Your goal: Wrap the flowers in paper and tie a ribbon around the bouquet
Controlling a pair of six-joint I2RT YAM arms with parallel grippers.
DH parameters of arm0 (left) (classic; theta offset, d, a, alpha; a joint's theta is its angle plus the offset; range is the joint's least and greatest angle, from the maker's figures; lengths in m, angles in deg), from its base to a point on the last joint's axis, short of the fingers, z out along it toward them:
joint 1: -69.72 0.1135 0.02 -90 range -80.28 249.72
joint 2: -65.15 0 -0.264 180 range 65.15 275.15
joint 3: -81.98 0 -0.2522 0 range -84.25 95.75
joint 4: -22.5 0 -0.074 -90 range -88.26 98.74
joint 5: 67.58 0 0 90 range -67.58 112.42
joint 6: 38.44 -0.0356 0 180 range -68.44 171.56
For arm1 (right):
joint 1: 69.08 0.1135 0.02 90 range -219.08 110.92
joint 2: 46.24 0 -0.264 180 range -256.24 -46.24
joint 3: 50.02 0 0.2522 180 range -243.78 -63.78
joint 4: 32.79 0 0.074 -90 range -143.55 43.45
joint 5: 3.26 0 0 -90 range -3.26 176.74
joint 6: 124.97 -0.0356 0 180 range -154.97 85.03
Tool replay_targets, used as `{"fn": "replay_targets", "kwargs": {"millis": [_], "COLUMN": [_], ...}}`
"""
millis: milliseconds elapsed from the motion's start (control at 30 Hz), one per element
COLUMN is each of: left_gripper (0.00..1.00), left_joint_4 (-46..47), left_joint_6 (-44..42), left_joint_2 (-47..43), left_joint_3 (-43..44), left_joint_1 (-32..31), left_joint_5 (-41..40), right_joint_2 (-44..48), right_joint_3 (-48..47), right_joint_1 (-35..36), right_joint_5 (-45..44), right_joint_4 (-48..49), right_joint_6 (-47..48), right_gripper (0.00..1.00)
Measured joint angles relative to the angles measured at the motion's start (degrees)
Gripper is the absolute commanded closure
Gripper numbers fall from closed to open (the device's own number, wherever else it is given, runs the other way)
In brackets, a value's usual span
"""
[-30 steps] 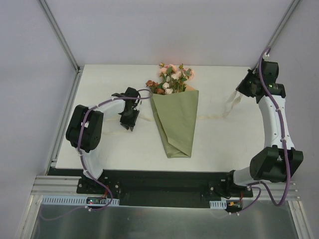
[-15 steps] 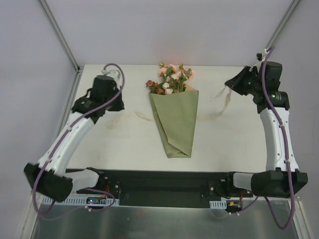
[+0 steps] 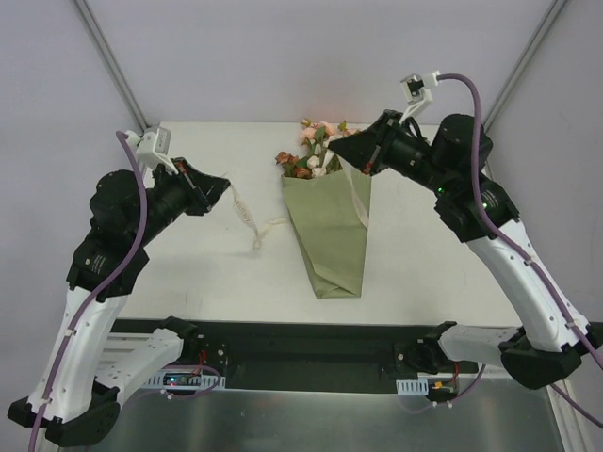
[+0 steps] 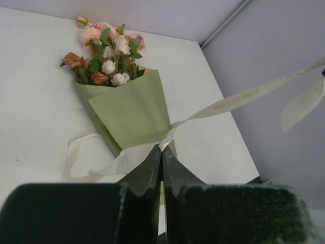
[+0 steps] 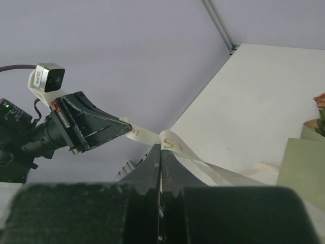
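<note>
Grip was confirmed on both arms. The left gripper (image 3: 222, 185) was clamped on the ribbon (image 4: 238, 99), its jaws pressed together with the strip pinched at their tips. The right gripper (image 3: 335, 151) was likewise clenched on the same ribbon and, in the top view, sat over the flowers (image 3: 318, 151). Between the two grippers the ribbon ran down, under the bouquet and up again, left to right. One length hung from the left gripper to the table (image 3: 433, 264), left of the bouquet (image 3: 330, 221). Another hung from the right gripper to the right side of the bouquet. The bouquet lay flat at mid-table. Its long axis ran near to far, with the blooms toward the far edge and the cone tip toward the near edge.
</note>
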Motion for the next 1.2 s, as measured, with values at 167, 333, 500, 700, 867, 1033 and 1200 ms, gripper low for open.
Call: {"fn": "replay_targets", "kwargs": {"millis": [167, 333, 500, 700, 867, 1033, 1200], "left_gripper": [1.00, 1.00, 1.00, 1.00, 1.00, 1.00, 1.00], "left_joint_4": [3.2, 7.9, 13.0, 16.7, 17.7, 18.5, 17.6], "left_joint_6": [3.1, 6.6, 10.3, 12.2, 12.2, 11.6, 10.8], "left_joint_2": [2.2, 9.4, 13.6, 16.1, 17.9, 12.6, 0.5], "left_joint_3": [1.2, 9.6, 13.2, 14.2, 15.1, 10.1, -0.7], "left_joint_1": [0.0, 0.0, -0.1, -3.5, -6.5, -6.9, -6.9], "left_joint_5": [5.3, 11.6, 14.7, 16.1, 16.9, 16.2, 15.5], "right_joint_2": [-7.3, -10.4, -10.8, -10.7, -10.7, -9.2, -12.7], "right_joint_3": [-7.2, -11.7, -17.0, -22.0, -21.5, -14.7, -10.1], "right_joint_1": [5.3, 6.1, 6.1, 6.1, 6.1, 6.0, 6.0], "right_joint_5": [-1.0, -2.6, -4.1, -5.6, -6.6, -7.2, -5.3], "right_joint_4": [1.3, 0.7, -1.0, -1.0, -1.4, -0.6, 1.0], "right_joint_6": [-0.1, -0.1, 0.1, 0.4, 0.9, 0.8, -1.2], "right_gripper": [0.99, 1.00, 1.00, 1.00, 1.00, 0.99, 1.00]}}
